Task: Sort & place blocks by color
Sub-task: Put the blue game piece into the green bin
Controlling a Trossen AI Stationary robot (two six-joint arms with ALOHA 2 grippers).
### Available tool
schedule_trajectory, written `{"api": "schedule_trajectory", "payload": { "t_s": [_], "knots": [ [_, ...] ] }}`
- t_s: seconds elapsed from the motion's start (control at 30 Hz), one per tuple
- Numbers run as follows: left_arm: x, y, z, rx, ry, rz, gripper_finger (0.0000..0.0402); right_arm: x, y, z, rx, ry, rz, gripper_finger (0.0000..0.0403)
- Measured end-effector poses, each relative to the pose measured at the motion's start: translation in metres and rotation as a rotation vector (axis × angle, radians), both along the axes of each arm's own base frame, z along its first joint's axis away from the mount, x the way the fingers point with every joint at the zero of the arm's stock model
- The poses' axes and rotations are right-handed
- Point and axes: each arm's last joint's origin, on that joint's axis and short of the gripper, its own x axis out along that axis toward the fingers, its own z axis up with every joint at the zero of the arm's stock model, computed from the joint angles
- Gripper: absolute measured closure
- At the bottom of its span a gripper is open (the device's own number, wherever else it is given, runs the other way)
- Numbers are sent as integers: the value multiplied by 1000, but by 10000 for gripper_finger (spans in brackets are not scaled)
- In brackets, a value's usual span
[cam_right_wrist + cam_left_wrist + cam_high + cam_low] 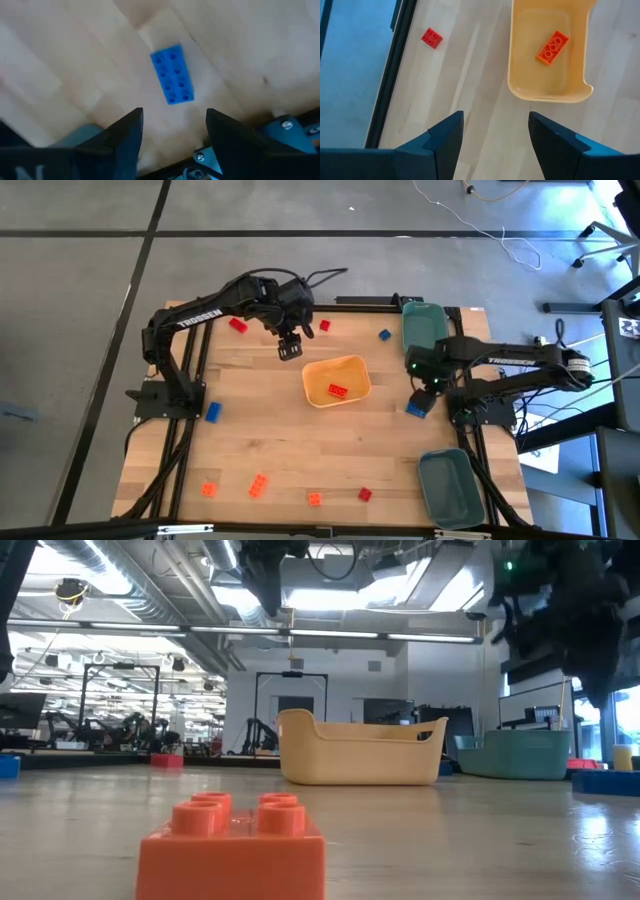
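My left gripper (290,348) hangs open above the table, left of the yellow-orange tray (358,367), with nothing between its fingers (492,135). An orange block (552,47) lies flat in the tray. My right gripper (172,130) stands open and points down just above a blue block (172,75), which lies flat on the wood near the right edge (416,409). Other blocks lie loose: red (237,325) (324,326), blue (384,335) (212,412), orange (209,489) (259,485) (314,499) and red (365,494).
One teal bin (423,325) stands at the far right and another (450,485) at the near right corner. The right arm's base (480,405) sits by the right edge and the left arm's base (165,395) by the left edge. Bare wood lies between the tray and the near blocks.
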Motion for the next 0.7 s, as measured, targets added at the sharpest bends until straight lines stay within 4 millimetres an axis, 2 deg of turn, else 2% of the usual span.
{"api": "schedule_trajectory", "payload": {
  "t_s": [0.23, 0.57, 0.7],
  "knots": [
    [0, -1, 0, 8, 4, -27, 185, 10, 8, -40, 1, 7, 82, 185],
    [1, -1, 0, 9, 5, -27, 185, 16, 15, -82, -21, 39, 150, 185],
    [1, -1, 0, 9, 5, -28, 185, 15, 16, -93, -57, 79, 176, 185]
  ]
}}
